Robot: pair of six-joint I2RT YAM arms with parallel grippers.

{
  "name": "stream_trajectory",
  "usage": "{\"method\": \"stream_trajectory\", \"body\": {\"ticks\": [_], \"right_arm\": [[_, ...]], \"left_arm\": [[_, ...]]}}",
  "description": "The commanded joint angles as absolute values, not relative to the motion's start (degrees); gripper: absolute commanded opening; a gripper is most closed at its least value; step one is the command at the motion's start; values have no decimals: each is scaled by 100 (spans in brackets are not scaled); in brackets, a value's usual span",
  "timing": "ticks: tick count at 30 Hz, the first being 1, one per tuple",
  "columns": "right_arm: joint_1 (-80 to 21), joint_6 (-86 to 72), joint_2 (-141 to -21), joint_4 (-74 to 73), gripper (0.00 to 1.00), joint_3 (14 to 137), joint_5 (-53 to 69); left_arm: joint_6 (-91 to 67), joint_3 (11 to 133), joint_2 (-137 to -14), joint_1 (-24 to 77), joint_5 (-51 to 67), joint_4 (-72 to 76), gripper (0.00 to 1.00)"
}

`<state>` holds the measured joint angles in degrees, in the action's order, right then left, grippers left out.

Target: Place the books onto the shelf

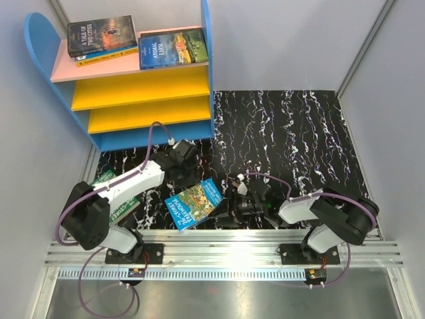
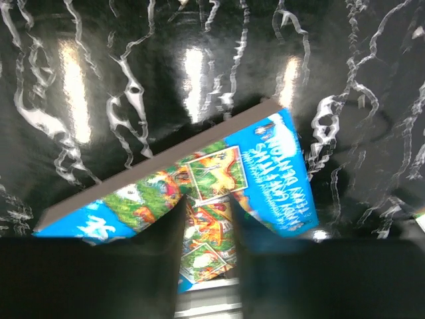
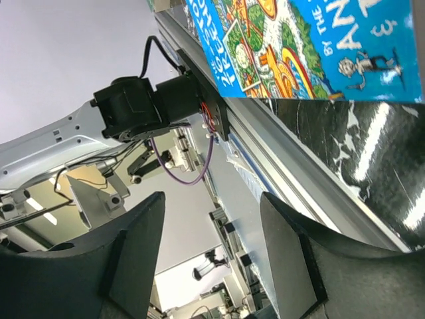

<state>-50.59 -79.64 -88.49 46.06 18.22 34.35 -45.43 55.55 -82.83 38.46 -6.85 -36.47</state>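
Note:
A blue book with a colourful illustrated cover lies on the black marbled table near its front edge. My left gripper hangs over its far edge. In the left wrist view the fingers stand a narrow gap apart just above the cover, pinching nothing. My right gripper sits low beside the book's right edge, open wide, with the book off to one side. The shelf stands at the back left. On its pink top board lie a dark book and a blue-green one.
A green and white book lies on the table, partly under my left arm. A thin blue and yellow book sits beneath the dark one on the shelf. The metal rail runs along the front edge. Grey walls close in on both sides.

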Motion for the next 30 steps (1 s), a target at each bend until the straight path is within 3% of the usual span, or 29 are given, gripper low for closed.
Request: {"method": "stream_trajectory", "body": {"ticks": [1,2,4,9,17,23,30], "right_arm": [[-5071,-7647,-8403,3597,67,1978,3402],[-5071,-7620,-8315,3490,68,1969,3297],[-5071,-7629,-8052,3192,69,1908,3200],[-5071,-7647,-7254,2324,70,1749,2936],[-5071,-7646,-4970,81,70,1530,2295],[-5071,-8112,-3370,-1027,71,1073,1829],[-5071,-8516,-2444,-1941,71,800,1556]], "left_arm": [[-4360,5432,-7902,3832,-1010,-3524,59],[-4185,5432,-7840,3736,-1098,-3611,84],[-3948,5414,-7787,3526,-1020,-3673,99],[-2867,5256,-8103,2488,-55,-3393,99],[-2276,5151,-9035,2320,1534,-2840,99],[-2671,4642,-8589,2399,2188,-2742,97],[-2971,4473,-7683,2715,2531,-3023,97]]}}
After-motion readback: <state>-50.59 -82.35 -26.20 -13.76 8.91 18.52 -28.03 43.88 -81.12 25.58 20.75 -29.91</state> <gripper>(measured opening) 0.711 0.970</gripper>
